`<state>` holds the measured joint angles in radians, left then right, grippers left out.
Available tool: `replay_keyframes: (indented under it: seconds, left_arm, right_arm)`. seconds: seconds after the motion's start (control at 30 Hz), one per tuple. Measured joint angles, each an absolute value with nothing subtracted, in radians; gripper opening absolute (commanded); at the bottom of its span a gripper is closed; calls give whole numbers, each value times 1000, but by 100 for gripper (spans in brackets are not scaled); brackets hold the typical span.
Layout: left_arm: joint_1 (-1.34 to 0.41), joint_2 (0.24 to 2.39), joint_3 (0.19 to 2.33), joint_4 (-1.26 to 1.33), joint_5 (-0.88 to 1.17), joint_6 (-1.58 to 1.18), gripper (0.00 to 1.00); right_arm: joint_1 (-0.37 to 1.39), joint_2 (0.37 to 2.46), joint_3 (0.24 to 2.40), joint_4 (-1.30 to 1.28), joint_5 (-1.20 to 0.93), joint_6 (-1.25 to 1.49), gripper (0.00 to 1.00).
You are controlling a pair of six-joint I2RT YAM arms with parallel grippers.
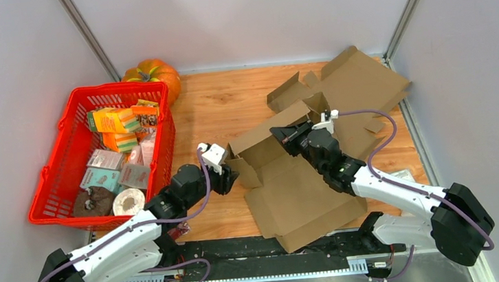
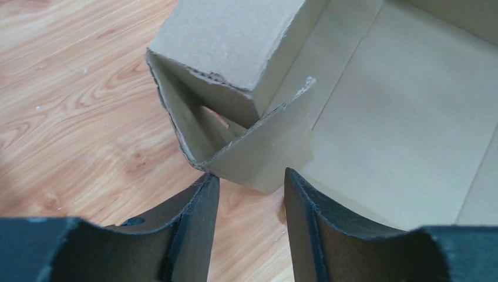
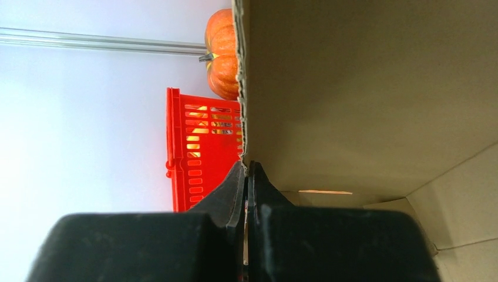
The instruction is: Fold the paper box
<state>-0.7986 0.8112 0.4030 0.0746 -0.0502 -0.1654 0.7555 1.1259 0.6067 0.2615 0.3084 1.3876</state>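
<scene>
Paper box [image 1: 293,195]: right gripper [image 3: 248,171] pinched tight on the edge of its raised wall [image 3: 352,88]. Left gripper [image 2: 251,185] jaws apart, just short of the corner flap [image 2: 264,150]. Box sits half-erected on the table [image 1: 222,102], between the arms. Light, thin corrugated board; probably springs back and creases easily, so grip edges near the scored folds.

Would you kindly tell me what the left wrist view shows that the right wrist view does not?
Only the left wrist view: the wooden table, a folded corner flap of the box, and the left gripper, jaws apart with that flap just ahead of them.
Only the right wrist view: the pumpkin, the red basket, and the right gripper shut on the edge of a box wall.
Both: the box's bare cardboard inside.
</scene>
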Motion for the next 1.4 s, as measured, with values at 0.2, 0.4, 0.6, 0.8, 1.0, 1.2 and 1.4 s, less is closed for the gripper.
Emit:
replay_keyframes:
  seconds: [0.2,0.4,0.6,0.8,1.0,1.2,1.4]
  left_arm:
    - [-819,903,435,131,-67,-190,56]
    - [-966,1016,485,161,-313,-221,47]
    - [-1056,1130,543,171,-598,-245,37]
    - [-1097,1217,565,230,-774,-263,57]
    - [-1101,1301,599,305,-863,-263,34]
    - [-1103,1333,609,362,-902,-249,60]
    - [-1076,1236,548,427,-759,-221,60]
  right_arm:
    - [756,1133,583,307,310,1441,0]
    - [756,1133,577,305,320,1517,0]
    - [754,1130,576,283,321,1648,0]
    - [753,1133,574,268,320,1729,0]
    - [749,1124,586,227,322,1768,0]
    - [747,1124,617,176,320,1821,0]
    - [739,1133,633,139,286,1855,0]
